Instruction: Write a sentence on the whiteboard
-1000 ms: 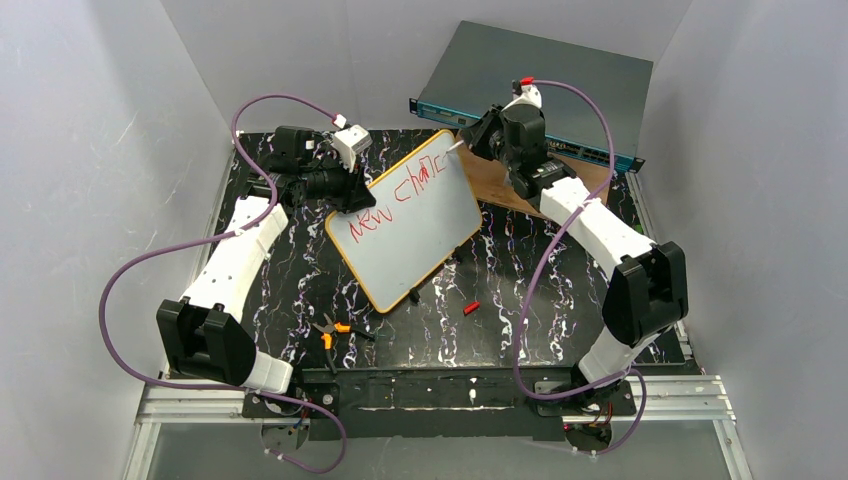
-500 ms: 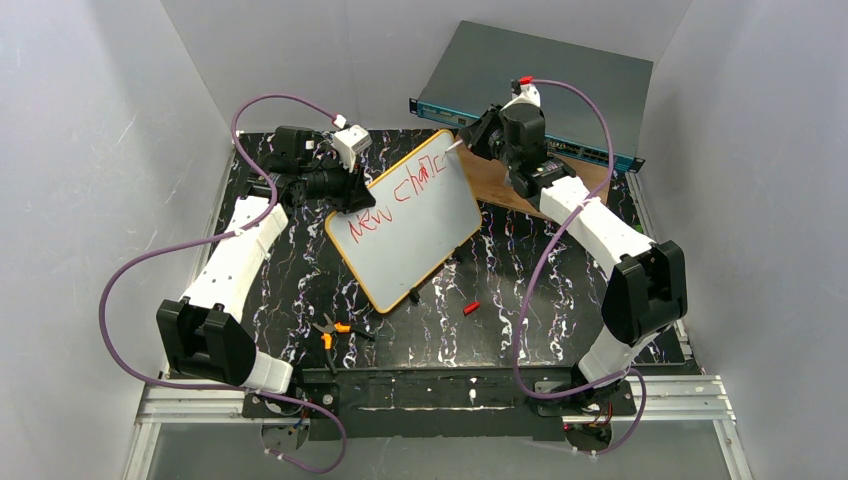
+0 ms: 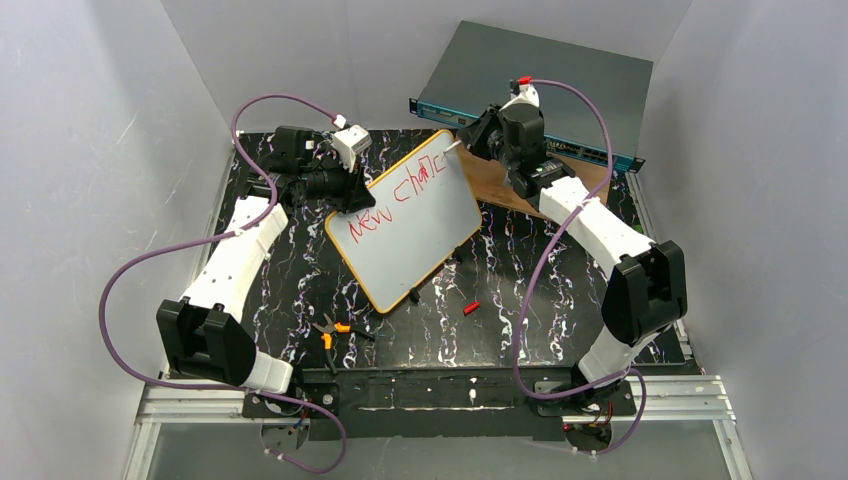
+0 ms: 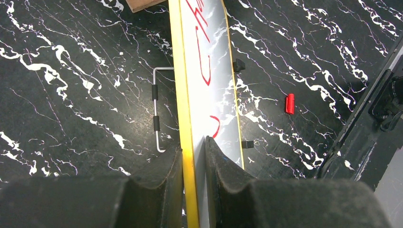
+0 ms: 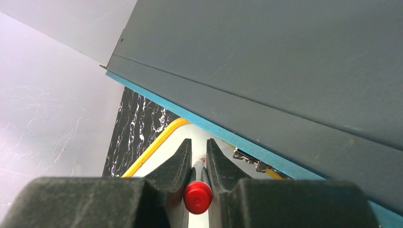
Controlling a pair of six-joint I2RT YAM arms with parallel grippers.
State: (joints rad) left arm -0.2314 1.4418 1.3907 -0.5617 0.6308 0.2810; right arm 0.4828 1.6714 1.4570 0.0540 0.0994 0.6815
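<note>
The whiteboard (image 3: 410, 225) with its thin orange rim stands tilted on the black marbled table. Red handwriting (image 3: 395, 200) on it reads roughly "new chanc" in one line. My left gripper (image 3: 345, 195) is shut on the board's left edge; in the left wrist view the yellow rim (image 4: 186, 114) runs between my pads (image 4: 223, 171). My right gripper (image 3: 468, 140) is shut on a marker with a red end (image 5: 197, 196), its tip at the board's top right corner (image 5: 199, 142).
A brown wooden board (image 3: 500, 185) lies behind the whiteboard, under my right arm. A grey and blue flat case (image 3: 540, 90) leans at the back. A red marker cap (image 3: 471, 307) and orange-handled pliers (image 3: 332, 330) lie near the front. A metal stand (image 4: 156, 114) lies behind the board.
</note>
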